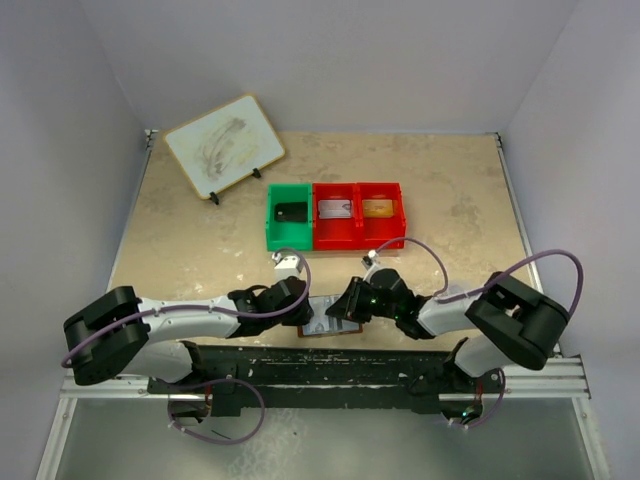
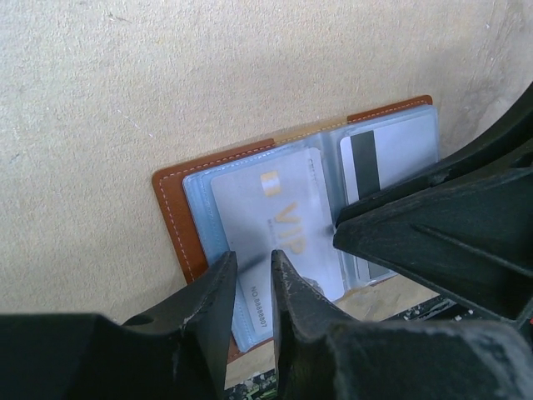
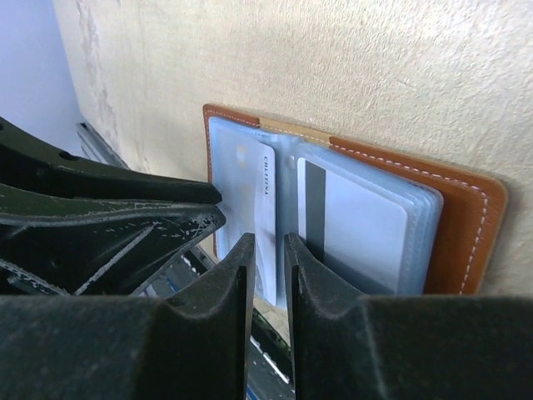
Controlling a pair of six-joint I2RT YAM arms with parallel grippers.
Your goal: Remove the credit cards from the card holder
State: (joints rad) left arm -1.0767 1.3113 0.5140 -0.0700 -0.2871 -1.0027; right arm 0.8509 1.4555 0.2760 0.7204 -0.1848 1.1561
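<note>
Our right gripper (image 3: 268,243) stands slightly parted at a white card (image 3: 265,200); the left gripper (image 2: 254,260) is not pinching the sleeve (image 2: 200,187). The card holder (image 3: 466,217) lies open on the table between them. We judge its cards light, stiff and slick, so we'd pinch an exposed edge.

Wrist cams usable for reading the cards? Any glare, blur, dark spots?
Left wrist: VIP card looks hazy but its print is legible; left gripper is a dark foreground mass. Right wrist: striped card sharp, right gripper nearly black. Top external: even light, no glare, card holder small and mostly covered by both grippers.
</note>
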